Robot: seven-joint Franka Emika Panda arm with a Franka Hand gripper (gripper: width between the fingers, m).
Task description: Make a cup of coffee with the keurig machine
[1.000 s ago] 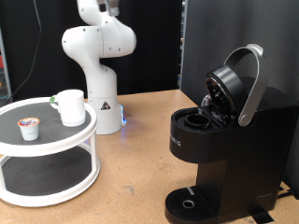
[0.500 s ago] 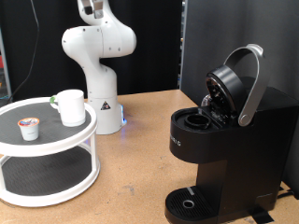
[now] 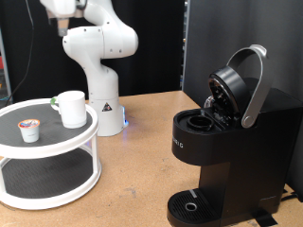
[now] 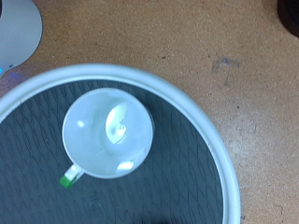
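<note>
On the exterior view's right, the keurig machine (image 3: 227,142) stands on the wooden worktop (image 3: 142,161), its silver-grey handle raised and its pod chamber open, with the round drip tray base at the bottom. Toward the exterior view's left sits a white two-tier round stand (image 3: 45,151) with a dark mesh top. My own white arm (image 3: 99,57) rises behind the stand, its base on the worktop, and bends away toward the exterior view's top left, where my hand partly leaves the picture. My fingers show at the top of the exterior view, but I cannot tell whether they are spread or closed. The cup (image 3: 71,108) stands upright on the stand's top tier, and my wrist view looks straight down into its empty white inside (image 4: 108,132), handle and small green mark at one side. Just beside the cup, also on the top tier, sits a small white pod (image 3: 31,129) with a red-orange lid.
</note>
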